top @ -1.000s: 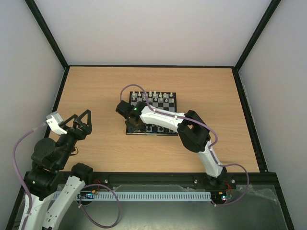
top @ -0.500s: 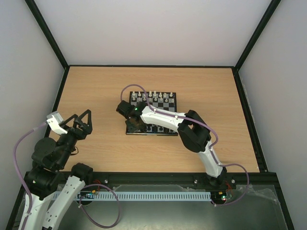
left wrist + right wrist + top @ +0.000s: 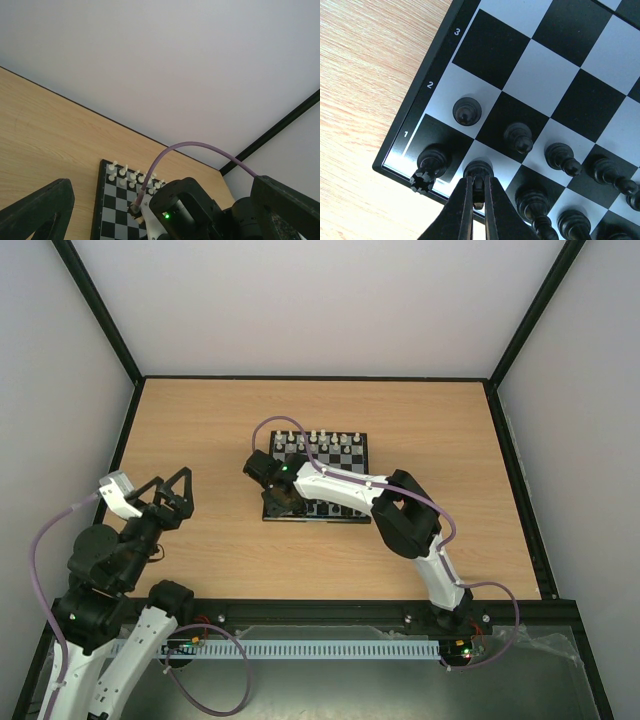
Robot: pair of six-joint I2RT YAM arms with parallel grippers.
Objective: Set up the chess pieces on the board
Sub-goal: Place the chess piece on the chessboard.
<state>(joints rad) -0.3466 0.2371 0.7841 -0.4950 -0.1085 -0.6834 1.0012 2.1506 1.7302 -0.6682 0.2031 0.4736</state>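
The right gripper [image 3: 478, 184], its fingers pinching a tiny black piece [image 3: 478, 168], works at the near-left corner of the board [image 3: 492, 45]. The piece stands on the pale first-row square, just beside the corner rook [image 3: 431, 161] and near a pawn [image 3: 467, 110]. More black chess pieces [image 3: 560, 156] fill the two edge rows. The left gripper [image 3: 167, 488] hovers spread wide above the table [image 3: 200, 430], well apart from the board.
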